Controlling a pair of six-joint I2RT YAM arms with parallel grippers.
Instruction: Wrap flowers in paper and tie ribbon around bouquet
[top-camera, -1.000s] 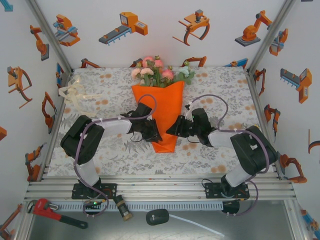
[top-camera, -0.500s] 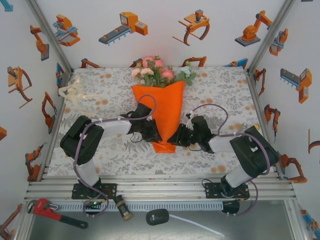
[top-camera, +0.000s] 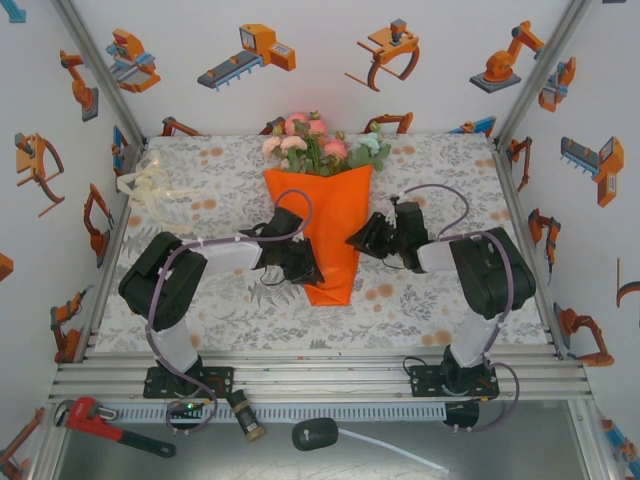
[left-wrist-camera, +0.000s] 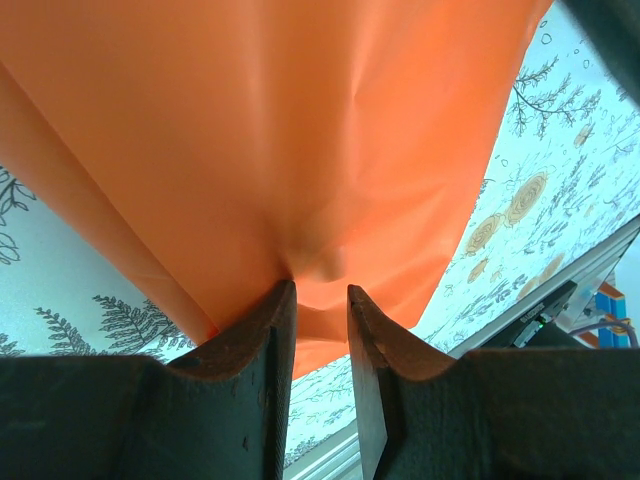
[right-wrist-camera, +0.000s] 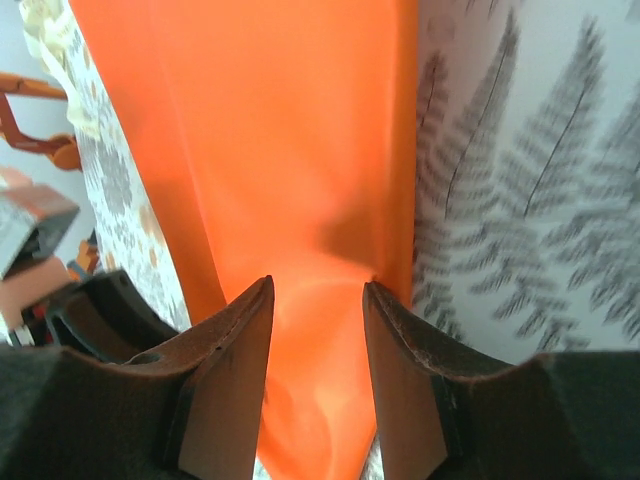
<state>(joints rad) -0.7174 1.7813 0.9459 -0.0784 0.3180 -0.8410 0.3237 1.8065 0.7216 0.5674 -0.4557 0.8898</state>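
The bouquet lies in the middle of the table as a cone of orange paper (top-camera: 325, 210), its point toward me. Pink and cream flowers (top-camera: 310, 140) with green leaves stick out of the wide far end. My left gripper (top-camera: 312, 272) is on the cone's lower left side, part open, its tips (left-wrist-camera: 321, 288) apart on the paper. On the cone's right edge my right gripper (top-camera: 358, 240) stands open, its fingertips (right-wrist-camera: 318, 285) astride the paper (right-wrist-camera: 280, 150) and touching it. The cream ribbon (top-camera: 148, 188) lies bunched at the table's far left.
The patterned tablecloth (top-camera: 440, 290) covers the table between printed walls and slanted metal posts. Below the front rail lie a red pipe wrench (top-camera: 100, 420) and a black plug with a white cable (top-camera: 315, 433).
My right gripper has slid from the cone's lower right side up along its right edge toward the flowers. The left gripper and the cone have stayed put.
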